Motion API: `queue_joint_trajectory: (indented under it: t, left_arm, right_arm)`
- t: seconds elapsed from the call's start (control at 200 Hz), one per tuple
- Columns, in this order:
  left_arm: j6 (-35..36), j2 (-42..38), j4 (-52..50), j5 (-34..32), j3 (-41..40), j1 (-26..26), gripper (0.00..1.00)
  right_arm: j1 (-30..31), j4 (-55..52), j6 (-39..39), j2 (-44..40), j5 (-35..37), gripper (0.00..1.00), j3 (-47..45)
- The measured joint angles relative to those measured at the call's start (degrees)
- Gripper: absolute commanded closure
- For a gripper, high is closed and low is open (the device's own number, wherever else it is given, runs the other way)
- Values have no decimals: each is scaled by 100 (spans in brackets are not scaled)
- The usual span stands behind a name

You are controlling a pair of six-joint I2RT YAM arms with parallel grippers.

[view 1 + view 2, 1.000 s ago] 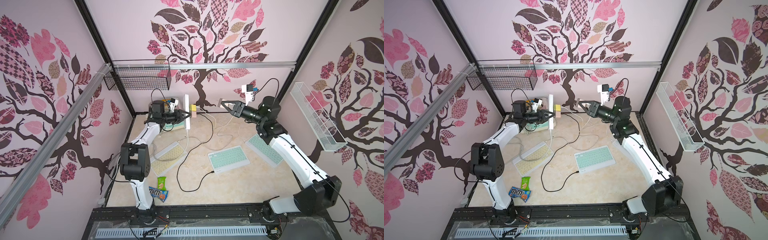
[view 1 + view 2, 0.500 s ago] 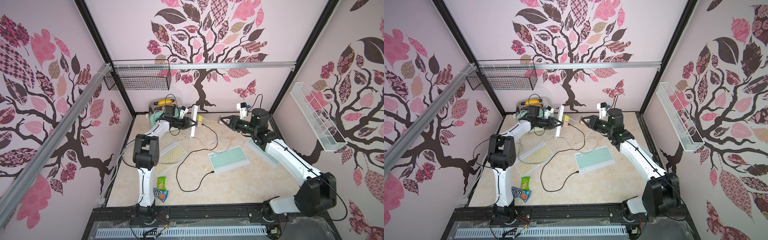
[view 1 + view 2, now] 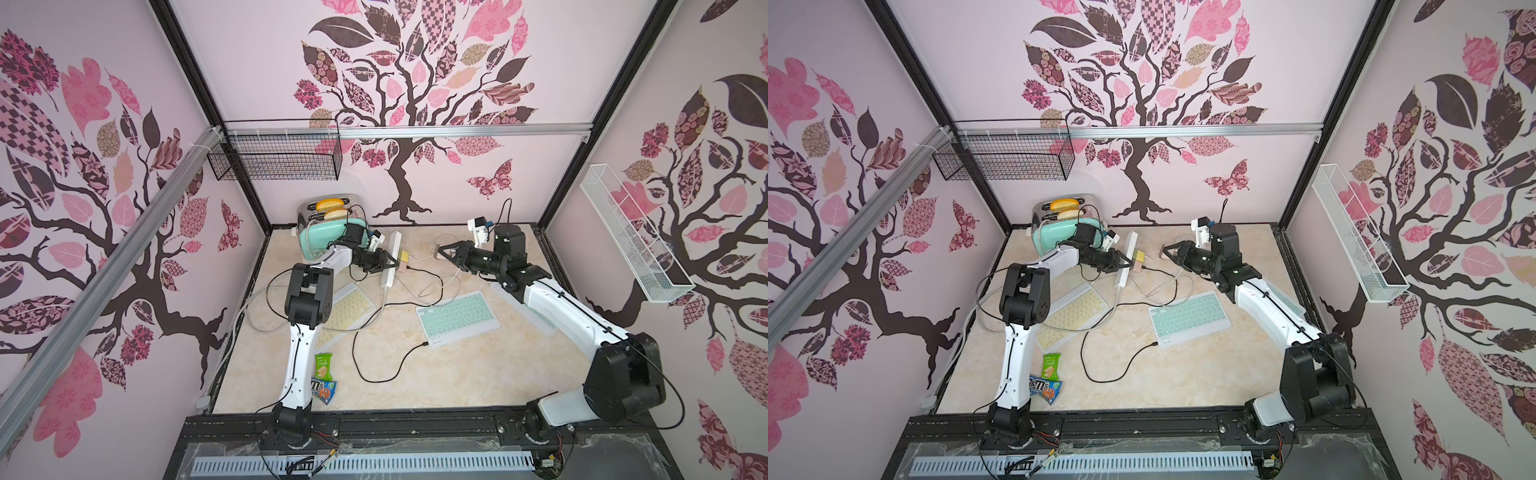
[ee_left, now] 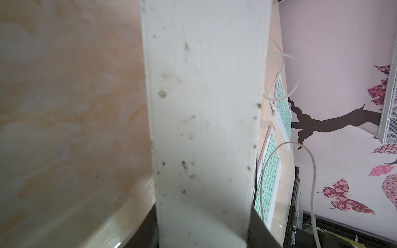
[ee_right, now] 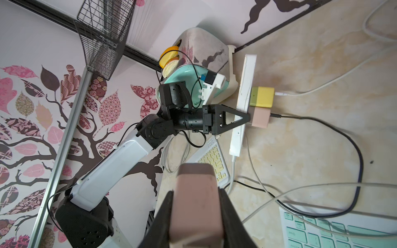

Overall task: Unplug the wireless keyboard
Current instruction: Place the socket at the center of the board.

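Two arms reach over the marbled table point(image 3: 490, 374) toward the upper middle of both top views. Mint toaster point(image 3: 322, 235) at the table's upper left corner, bread slices point(image 3: 330, 204) in its slots.

Three keyboards lie flat:
- mint keyboard point(image 3: 457, 318) at the centre of the table
- yellow keyboard point(image 3: 351, 305) to its left, partly under the left arm
- second mint keyboard point(image 3: 540, 322) to its right, mostly hidden under the right arm

White power strip point(image 3: 392, 257) is turned on its long edge, just right of the toaster. Left gripper point(image 3: 388, 266) is clamped across it. The left wrist view is filled by the strip's scuffed back running between the jaws.

Two adapters stick out of the strip's socket face, touching each other:
- yellow adapter point(image 5: 262, 96), with a white cable point(image 5: 290, 93) leaving it
- pink adapter point(image 5: 260, 117), with a black cable point(image 5: 305, 117) leaving it

The black cable loops down the table toward the lower middle of the top views. Its plug end point(image 3: 424, 344) sits at the lower left edge of the centre mint keyboard. Cannot tell whether it is seated in the port or only touching.

Right gripper point(image 3: 439, 251) is apart from the strip, to its right. Its jaws are closed on a pink block point(image 5: 195, 204), plain in the right wrist view.

Two snack packets at lower left beside the left arm: green packet point(image 3: 324, 365) and, below it, M&M's bag point(image 3: 325, 388)
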Motion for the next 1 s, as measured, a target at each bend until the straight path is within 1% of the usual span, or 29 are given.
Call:
queue_joint_trajectory:
  t: [0.055, 0.085, 0.245, 0.43, 0.48, 0.515, 0.73, 0.855, 1.0]
  left_arm:
    - [2, 33, -26, -52, 94, 0, 48]
    - [11, 33, -31, -90, 129, 0, 46]
    - [17, 33, -70, -273, 236, 0, 39]
    - [33, 33, -208, -404, 315, 2, 35]
    - [46, 33, -232, -444, 326, 0, 31]
    - [66, 31, -245, -476, 328, 0, 27]
    - [310, -114, -455, -732, 326, -9, 18]
    - [584, -557, -625, -1080, 210, -44, 18]
    - [990, -1644, -763, -1731, -564, -153, 28]
  right_arm:
    - [0, 2, -7, 55, 0, 100, -52]
    - [0, 0, -17, 85, 0, 100, -70]
    - [0, 17, -37, 188, -15, 100, -114]
    - [0, 39, -39, 236, -42, 100, -114]
    - [0, 50, -42, 247, -50, 100, -114]
    - [0, 57, -44, 262, -59, 100, -114]
    - [0, 61, -101, 302, -61, 100, -120]
    - [0, 57, -151, 302, -55, 100, -125]
    - [0, 59, -232, 297, -7, 100, -197]
